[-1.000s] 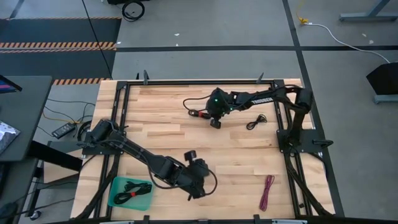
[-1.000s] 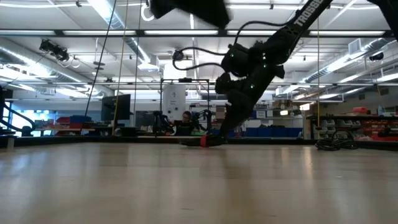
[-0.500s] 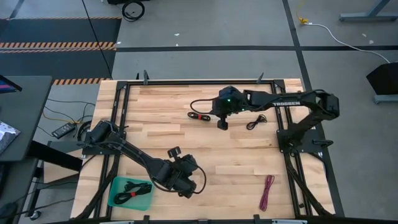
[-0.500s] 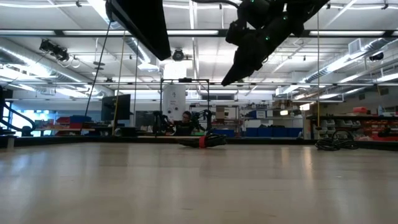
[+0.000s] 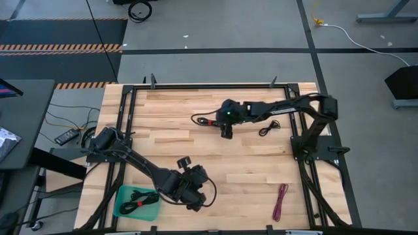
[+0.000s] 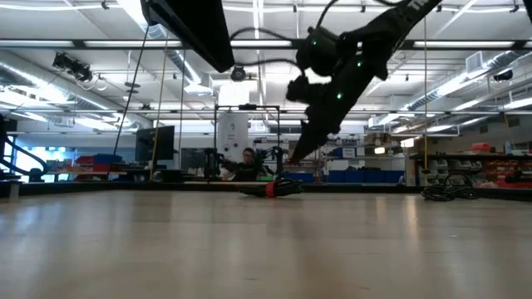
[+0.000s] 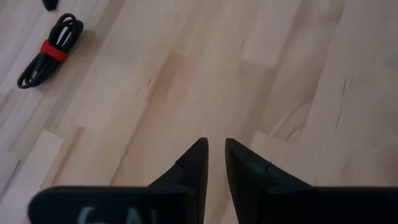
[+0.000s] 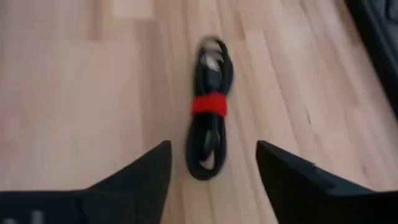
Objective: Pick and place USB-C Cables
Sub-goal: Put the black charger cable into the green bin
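A black USB-C cable bundle with a red band (image 5: 206,120) lies flat on the far middle of the table. My right gripper (image 5: 225,130) hangs open above it, just to its right. In the right wrist view the bundle (image 8: 208,118) shows ahead between the open fingers, untouched. In the low view the gripper (image 6: 296,156) is clear above the bundle (image 6: 274,189). My left gripper (image 5: 194,197) is shut and empty above bare wood, right of the teal tray (image 5: 121,196), which holds black and black-and-red bundles (image 5: 140,199). The banded bundle also shows in the left wrist view (image 7: 50,53).
A small black bundle (image 5: 268,128) lies right of my right gripper. A longer magenta-red cable (image 5: 281,200) lies near the front right. A black frame (image 5: 297,130) borders the table. Bare wood lies between the two arms.
My right gripper has risen from the table beside the banded bundle, drifted a little to the right, then come back down partway toward it. The bundle has stayed where it was. My left gripper has moved a little toward the table's left, nearer the tray.
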